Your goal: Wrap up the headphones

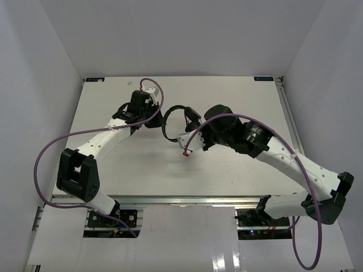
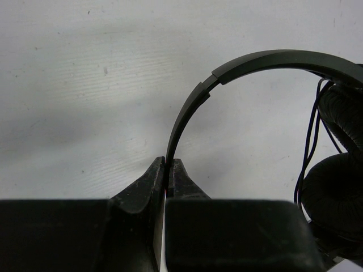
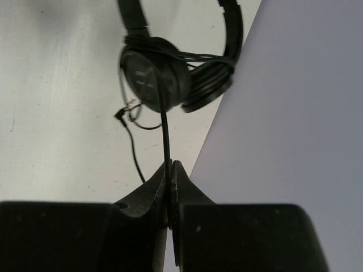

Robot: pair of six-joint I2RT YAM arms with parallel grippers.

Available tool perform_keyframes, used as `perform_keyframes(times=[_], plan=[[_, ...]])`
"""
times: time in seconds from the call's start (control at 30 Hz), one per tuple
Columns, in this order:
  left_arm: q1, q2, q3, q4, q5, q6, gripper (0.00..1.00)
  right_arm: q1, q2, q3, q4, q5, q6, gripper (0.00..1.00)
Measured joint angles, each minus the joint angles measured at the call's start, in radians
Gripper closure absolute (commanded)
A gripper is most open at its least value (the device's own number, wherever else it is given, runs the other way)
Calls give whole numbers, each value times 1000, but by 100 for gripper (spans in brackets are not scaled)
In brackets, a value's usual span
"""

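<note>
Headphones point(image 1: 193, 118): middle of the table point(image 1: 238, 90), a touch toward 12 o'clock, earcups on the 3 o'clock end.
Left gripper point(image 2: 168, 169): clamped on the thin headband point(image 2: 190, 107), at the 9 o'clock side.
Right gripper point(image 3: 171, 169): pinched tight on the cord point(image 3: 165, 133), which loops over the earcups point(image 3: 150, 76).
Risk: cord looks taut, so a harder pull could yank the headband out of the left pinch or slide loops off.
Loose end point(image 3: 119, 115): looks like the plug, might snag.

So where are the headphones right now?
In the top view the headphones are near the middle of the table, held between both arms: the left fingers pinch the headband, and the right fingers pinch the cord.
</note>
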Motion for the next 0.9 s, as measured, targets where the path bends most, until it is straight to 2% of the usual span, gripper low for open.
perform_keyframes(times=[0.47,0.9], plan=[[25,45,123,38,36,-163,100,26,-33,-67,-50,-39,5,92],[45,54,142,60,33,-258,100,28,-97,-148,-61,-52,12,92]])
